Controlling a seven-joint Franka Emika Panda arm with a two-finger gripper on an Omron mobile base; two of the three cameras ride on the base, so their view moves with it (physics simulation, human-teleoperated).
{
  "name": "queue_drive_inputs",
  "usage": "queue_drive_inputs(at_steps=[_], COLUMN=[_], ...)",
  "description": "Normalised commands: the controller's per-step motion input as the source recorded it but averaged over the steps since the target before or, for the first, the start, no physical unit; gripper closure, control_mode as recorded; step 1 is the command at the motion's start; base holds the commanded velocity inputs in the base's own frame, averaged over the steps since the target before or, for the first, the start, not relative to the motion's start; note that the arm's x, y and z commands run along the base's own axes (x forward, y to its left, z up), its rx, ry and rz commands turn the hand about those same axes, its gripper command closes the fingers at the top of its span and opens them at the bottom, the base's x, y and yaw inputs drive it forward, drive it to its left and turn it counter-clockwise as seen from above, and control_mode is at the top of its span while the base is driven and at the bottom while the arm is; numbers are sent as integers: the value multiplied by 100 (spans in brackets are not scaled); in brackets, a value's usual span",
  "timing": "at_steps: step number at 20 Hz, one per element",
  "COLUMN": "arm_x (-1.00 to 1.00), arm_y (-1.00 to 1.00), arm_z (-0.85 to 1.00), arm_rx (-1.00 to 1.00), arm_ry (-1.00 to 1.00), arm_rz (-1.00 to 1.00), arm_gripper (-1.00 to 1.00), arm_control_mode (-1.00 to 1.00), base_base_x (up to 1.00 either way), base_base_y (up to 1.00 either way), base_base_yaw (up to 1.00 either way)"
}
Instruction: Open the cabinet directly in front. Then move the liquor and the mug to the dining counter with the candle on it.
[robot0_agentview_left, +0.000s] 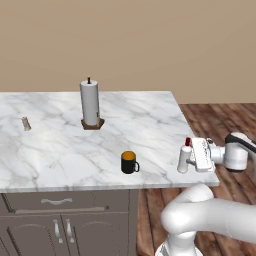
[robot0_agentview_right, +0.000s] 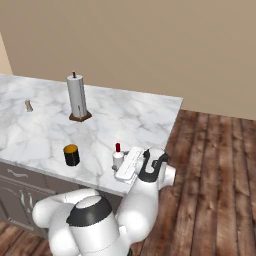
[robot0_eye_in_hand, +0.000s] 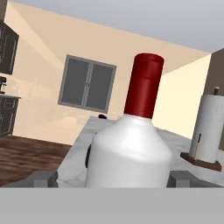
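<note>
My hand (robot0_agentview_left: 192, 159) sits at the near right corner of the desk (robot0_agentview_left: 60, 150), turned sideways, with its jaws spread wide on either side of the liquor (robot0_agentview_left: 184, 159). In the hand view the left dark fingertip stands clear of the bottle's white body, the right one close up against its edge, so I am released, not gripping. The liquor stands upright on the marble, red cap up, close to the desk's right edge and its front edge. From the right base view the hand (robot0_agentview_right: 125, 165) is just beside the bottle (robot0_agentview_right: 118, 158), on the side toward the wooden floor (robot0_agentview_right: 215, 170).

Out from there, the mug (robot0_agentview_left: 129, 162) stands upright on the marble to the left of the liquor, near the front edge, handle turned toward the bottle, orange-yellow inside showing. The two are near each other but apart.

Farther back, around the middle of the desk, a paper-towel roll (robot0_agentview_left: 90, 102) stands on its brown base. Well off toward the far left of the marble is the candle (robot0_agentview_left: 26, 123), small and grey-beige, apart from everything else.

Below the front edge, the desk's dark cabinet fronts carry silver handles (robot0_agentview_left: 56, 201).
</note>
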Motion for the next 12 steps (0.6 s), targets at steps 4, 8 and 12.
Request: queue_drive_inputs(at_steps=[4,8,12], arm_x=[1,0,0], arm_y=[0,0,0], arm_z=[0,11,16], arm_rx=[1,3,3], arm_ry=[0,0,0], arm_rz=[0,0,0], arm_gripper=[-100,-100,-100], arm_control_mode=[-100,-100,-100], base_base_x=[0,0,0], base_base_y=[0,0,0], base_base_yaw=[0,0,0])
